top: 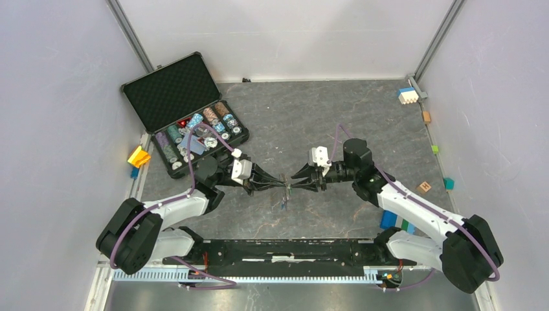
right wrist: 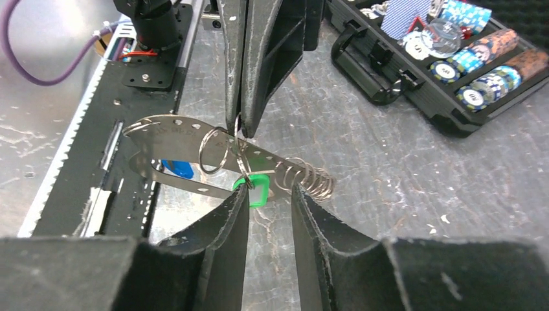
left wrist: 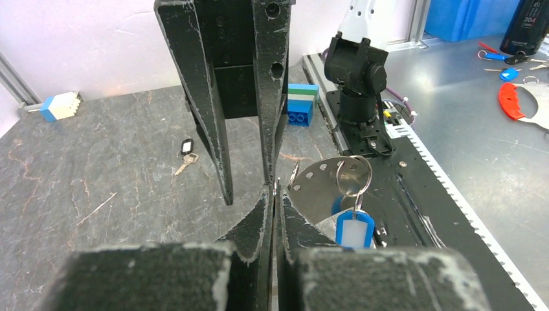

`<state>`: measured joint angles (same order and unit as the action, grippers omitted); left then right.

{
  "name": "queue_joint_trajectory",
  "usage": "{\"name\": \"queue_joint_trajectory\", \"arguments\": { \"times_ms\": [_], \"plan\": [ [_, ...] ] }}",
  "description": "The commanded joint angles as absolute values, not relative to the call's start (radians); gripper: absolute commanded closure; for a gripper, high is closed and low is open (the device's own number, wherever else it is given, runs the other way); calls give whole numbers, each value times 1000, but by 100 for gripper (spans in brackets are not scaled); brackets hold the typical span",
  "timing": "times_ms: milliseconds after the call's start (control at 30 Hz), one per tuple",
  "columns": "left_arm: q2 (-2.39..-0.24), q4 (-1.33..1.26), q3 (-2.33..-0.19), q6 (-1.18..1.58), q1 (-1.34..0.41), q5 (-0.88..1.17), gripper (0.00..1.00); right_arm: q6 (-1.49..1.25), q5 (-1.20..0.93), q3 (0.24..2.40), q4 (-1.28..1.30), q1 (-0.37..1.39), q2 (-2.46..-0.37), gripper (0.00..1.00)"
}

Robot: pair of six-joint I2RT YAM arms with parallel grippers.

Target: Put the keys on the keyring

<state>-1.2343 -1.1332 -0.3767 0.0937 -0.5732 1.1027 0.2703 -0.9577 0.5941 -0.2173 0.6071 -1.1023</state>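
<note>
The left gripper (top: 277,184) and right gripper (top: 299,184), both black, meet tip to tip over the middle of the dark grey stone-look table (top: 362,116). A tiny thin grey keyring (top: 285,189) sits right between the tips, with a little bit hanging down. An open black case (top: 169,91) of round chips (top: 210,116) lies at the back left.

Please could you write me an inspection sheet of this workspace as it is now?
Surface: dark stone-look table, scuffed.
Job's things: keyring held above table, blue-tag key and green-tag key hanging on it; black-tag key lying on table.
Clutter: open poker chip case, toy blocks along edges.
Grippers: left gripper jaws shut on keyring; right gripper jaws apart around green-tag key.
Cables: purple cables along both arms.
Surroundings: pale walls.
</note>
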Motion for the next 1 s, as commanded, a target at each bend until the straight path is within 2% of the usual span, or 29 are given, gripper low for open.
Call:
{"name": "queue_joint_trajectory", "arguments": {
  "times_ms": [0, 967],
  "plan": [
    [-1226, -1198, -369, 112, -576, 1127, 98, 383, -925, 658, -140, 612, -1060, 65],
    [-1215, -1141, -374, 63, -580, 1128, 98, 221, -1034, 648, -266, 640, -1091, 71]
  ]
}}
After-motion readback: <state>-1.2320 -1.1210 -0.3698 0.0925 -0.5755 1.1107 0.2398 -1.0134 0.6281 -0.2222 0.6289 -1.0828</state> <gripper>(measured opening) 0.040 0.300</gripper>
